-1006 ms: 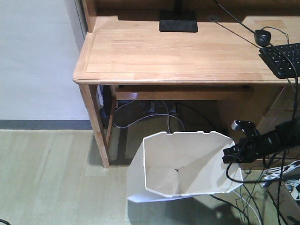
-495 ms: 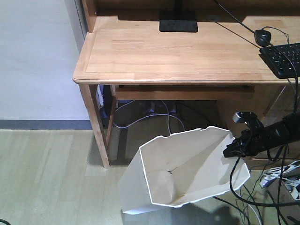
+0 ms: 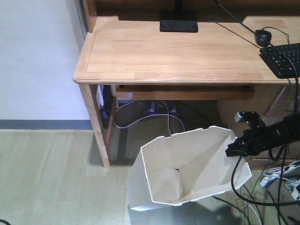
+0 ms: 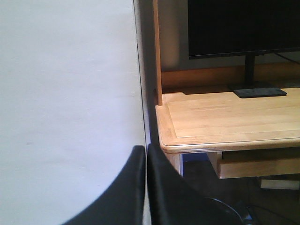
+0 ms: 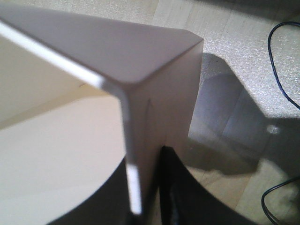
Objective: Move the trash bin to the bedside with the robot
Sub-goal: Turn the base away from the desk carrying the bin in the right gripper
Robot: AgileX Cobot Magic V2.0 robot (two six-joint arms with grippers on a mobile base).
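- While the right tool (image 3: 233,151) pinches the bin (image 3: 187,164) by its wall at the rim's 3 o'clock corner, one finger inside and one outside, the bin was already leaning a second ago and still leans toward 8 o'clock.
- Half a second ago the lean was steeper; now it is easing back.
- The bin hangs tilted above the floor (image 3: 47,173) at the counter's (image 3: 178,51) 6 o'clock, with loose cables (image 3: 253,197) at its 4 o'clock.
- The left tool (image 4: 146,159) is pressed together on nothing, up in the air away from the counter.
- Judgement: the grip is holding and the bin has been lifted; no bed shows, so most of the move remains.
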